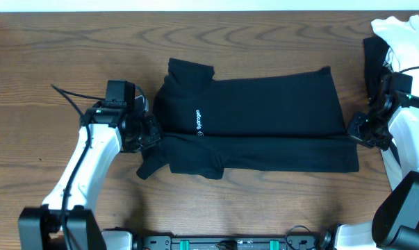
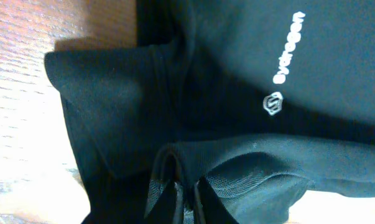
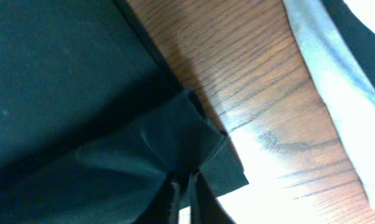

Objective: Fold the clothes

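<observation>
So the black T-shirt [image 1: 265, 104] was laid flat in the middle of the desk [image 1: 70, 42]. Its long axis ran left to right, with neck and sleeves toward the left arm and the hem toward the right one. A lengthwise crease was seen across it, and the small white logo [image 1: 199, 121] was turned sideways near the left end.

Both arms were reached in from the near corners, elbows bent, wrists turned toward the shirt's 2 short ends. The left pincer [image 1: 151, 132] was clamped on a fold of the shirt by the sleeve. The right pincer [image 1: 353, 130] was pinched together on the hem corner at the crease.

From overhead the actual grips were mostly hidden under the wrists, tbh. They were only made out in the wrist views. In the left one, cloth was bunched between the fingers [image 2: 168, 204]. In the right one, a corner flap was squeezed between the fingers [image 3: 203, 202], with bare wood beside it. A pile of white and black clothes [image 1: 400, 35] was parked at the far right corner, just beyond the right arm.
</observation>
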